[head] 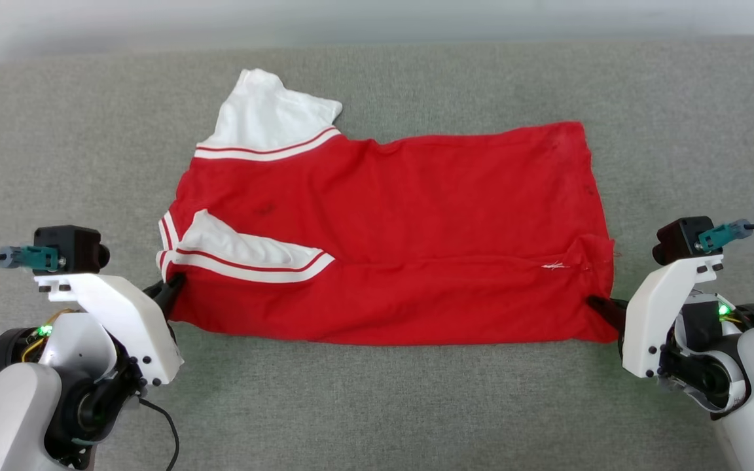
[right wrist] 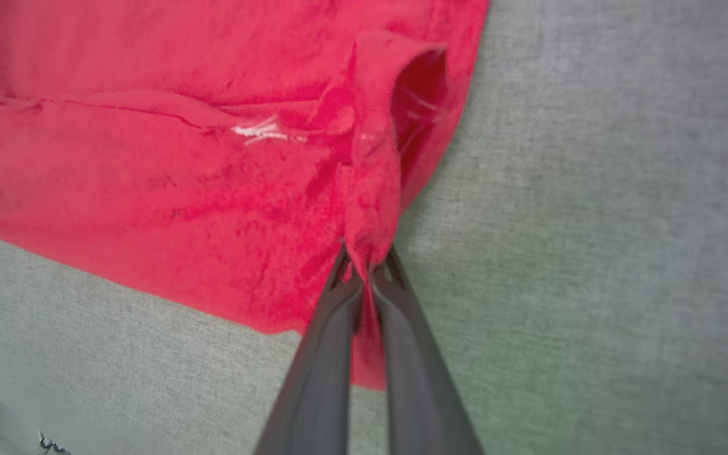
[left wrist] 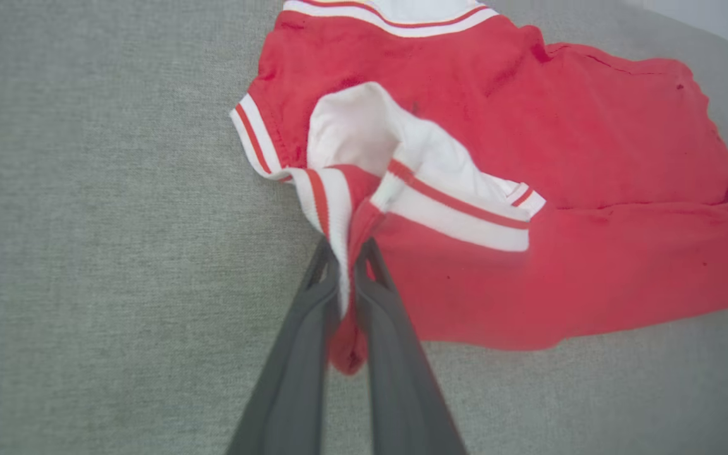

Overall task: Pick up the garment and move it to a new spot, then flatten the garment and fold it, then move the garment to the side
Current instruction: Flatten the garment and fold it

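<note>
A red jersey shirt [head: 416,229] of soft, slightly nubbly knit lies in the middle of a grey, coarse-woven fabric surface [head: 377,405], folded lengthwise into a rough rectangle with its collar end toward the robot's left. 1 white short sleeve [head: 266,111] sticks out at the far edge, crumpled into a blunt point. The other sleeve [head: 239,252] lies folded flat over the red body, edged with white-and-red striped trim. A small fleck of white stitching [head: 554,265] sits near the hem end.

The left gripper [left wrist: 346,253] has its 2 long, dark, smooth fingers pressed together on a bunched pleat of the shirt's striped corner. The right gripper [right wrist: 367,256] pinches a narrow, puckered ridge of red cloth at the opposite near corner, its fingers nearly touching.
</note>
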Controlling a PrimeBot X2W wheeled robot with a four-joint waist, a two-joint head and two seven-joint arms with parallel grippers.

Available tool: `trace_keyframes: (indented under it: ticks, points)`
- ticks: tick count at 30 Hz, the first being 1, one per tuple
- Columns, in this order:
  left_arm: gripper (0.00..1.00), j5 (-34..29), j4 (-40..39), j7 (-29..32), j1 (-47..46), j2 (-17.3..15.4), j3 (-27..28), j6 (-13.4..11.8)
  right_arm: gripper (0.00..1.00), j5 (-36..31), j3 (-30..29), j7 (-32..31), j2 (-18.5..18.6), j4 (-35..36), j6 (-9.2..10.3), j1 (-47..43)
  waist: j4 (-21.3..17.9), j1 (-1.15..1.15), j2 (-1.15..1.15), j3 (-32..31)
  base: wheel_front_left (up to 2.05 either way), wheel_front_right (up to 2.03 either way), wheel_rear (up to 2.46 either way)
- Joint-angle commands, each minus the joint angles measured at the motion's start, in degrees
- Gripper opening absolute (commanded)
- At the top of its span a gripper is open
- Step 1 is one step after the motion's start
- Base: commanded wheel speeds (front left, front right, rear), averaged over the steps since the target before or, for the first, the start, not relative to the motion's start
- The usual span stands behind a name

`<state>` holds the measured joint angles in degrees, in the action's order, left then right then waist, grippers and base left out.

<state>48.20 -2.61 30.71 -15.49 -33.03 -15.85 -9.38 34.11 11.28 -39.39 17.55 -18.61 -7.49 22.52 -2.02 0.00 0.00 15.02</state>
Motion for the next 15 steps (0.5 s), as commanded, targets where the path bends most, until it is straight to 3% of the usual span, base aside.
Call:
trace_keyframes:
  ticks: [1, 15]
  points:
    - [0.00, -0.11, 0.42, -1.52, 1.64, 0.69, 0.53, -0.90, 0.00, 0.57, 0.46, 0.58, 0.78, 0.95, 0.00, -0.82, -0.07, 0.00, 0.00, -2.67, 0.00, 0.00, 0.00]
    - [0.00, 1.65, -2.15, -3.30, 13.00, 0.77, 2.04, -4.03, 0.00, 0.82, -1.01, -1.19, 1.30, 4.66, 0.01, -8.88, -0.25, 0.00, 0.00, -11.13, 0.00, 0.00, 0.00]
